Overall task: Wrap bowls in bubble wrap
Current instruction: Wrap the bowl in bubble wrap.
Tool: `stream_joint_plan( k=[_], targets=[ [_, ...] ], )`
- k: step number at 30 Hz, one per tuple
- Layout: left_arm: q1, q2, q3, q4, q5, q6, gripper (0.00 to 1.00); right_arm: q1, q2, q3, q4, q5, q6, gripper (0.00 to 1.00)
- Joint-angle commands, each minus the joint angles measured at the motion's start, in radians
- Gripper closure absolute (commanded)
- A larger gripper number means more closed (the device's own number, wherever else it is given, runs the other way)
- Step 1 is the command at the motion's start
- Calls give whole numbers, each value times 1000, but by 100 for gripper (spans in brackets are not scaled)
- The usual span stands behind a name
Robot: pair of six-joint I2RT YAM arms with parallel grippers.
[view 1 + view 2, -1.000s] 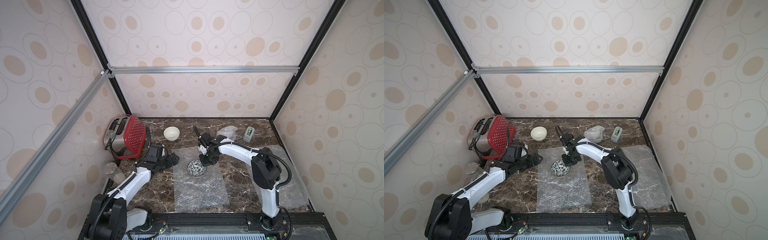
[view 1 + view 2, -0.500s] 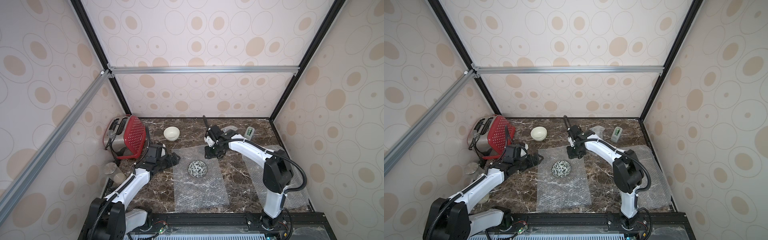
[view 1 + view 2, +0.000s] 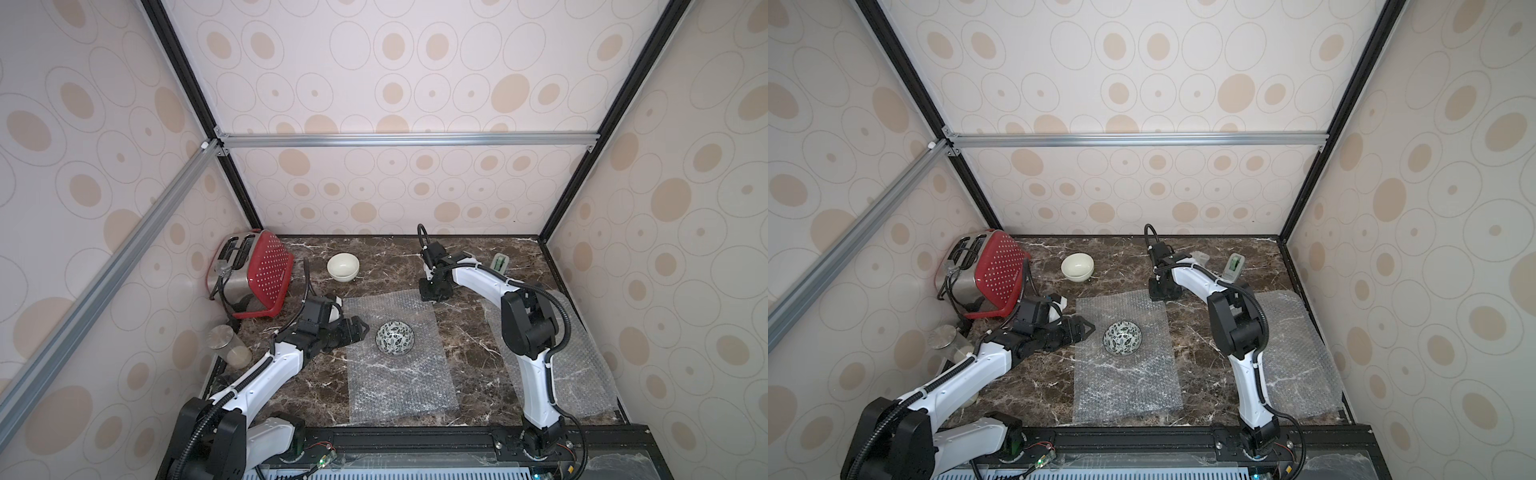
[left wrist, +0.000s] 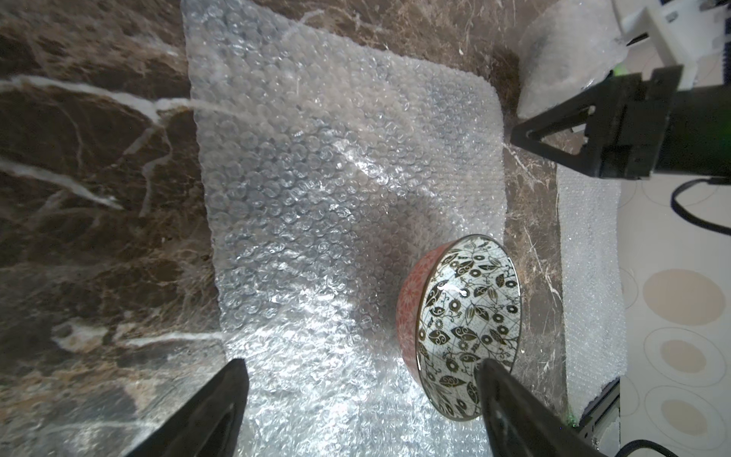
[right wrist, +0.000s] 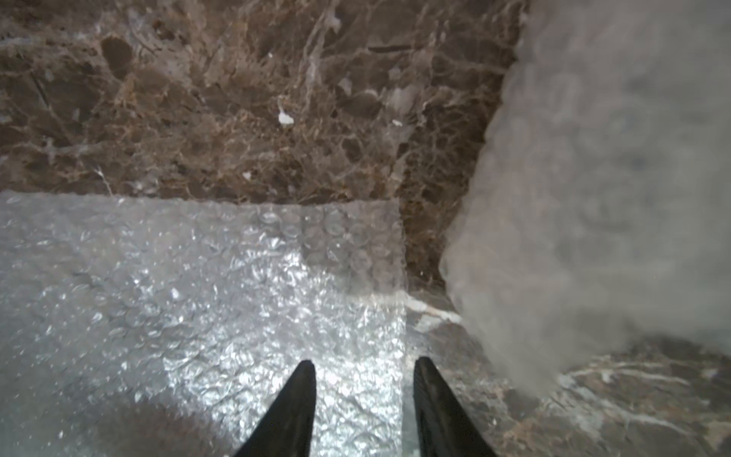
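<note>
Dark marble tabletop (image 3: pixel 465 345) inside a walled booth. Bubble wrap sheet (image 3: pixel 399 386) flat on the middle; second sheet (image 3: pixel 582 374) flat along the right side, a strip of bare stone between the two. Left arm (image 3: pixel 266 374) reaching low from the near left corner, forearm close to level, wrist aimed at the middle sheet's left edge. Left hand (image 3: pixel 359 328) low at that edge, fingers spread wide, nothing between them. Right arm (image 3: pixel 528 324) with elbow raised, forearm stretched toward the back, wrist bent downward. Right hand (image 3: pixel 434 293) pointing down at the far right corner of the middle sheet, fingers (image 5: pixel 292 407) partly apart and pinching nothing, tips over the sheet's side edge. Whether they touch the film not clear. Red toaster (image 3: pixel 253 274) in the far left corner. Cloudy bundle (image 5: pixel 593 198) of bubbled film just beside the right hand, contents not visible. Leaf-pattern bowl (image 3: pixel 395 338) upright on the far half of the middle sheet, near the left hand, well apart from the right; red outside in the left wrist view, rim beside one finger. Cream bowl (image 3: pixel 343 266) upright on bare stone by the toaster. Jar (image 3: pixel 228 345) at the left wall.
</note>
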Motion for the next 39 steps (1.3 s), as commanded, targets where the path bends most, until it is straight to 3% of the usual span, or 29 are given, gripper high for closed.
stream_joint_plan(
  k=[1, 7, 16, 25, 32, 39],
  targets=[
    [-6, -13, -4, -23, 1, 16, 10, 3, 8, -1, 52, 44, 63, 53],
    [-19, 18, 0, 19, 16, -4, 10, -16, 34, -44, 192, -24, 154, 50],
    [-51, 16, -17, 35, 7, -23, 10, -21, 99, -18, 177, -21, 168, 52],
    [-65, 40, 4, 43, 10, -20, 11, -20, 46, -74, 219, -81, 170, 78],
    [-79, 90, 13, 48, 28, -7, 14, -16, -52, -103, 217, -96, 149, 81],
    [-152, 128, 37, 65, 9, -19, 18, -5, -154, -157, 233, -124, 117, 87]
  ],
)
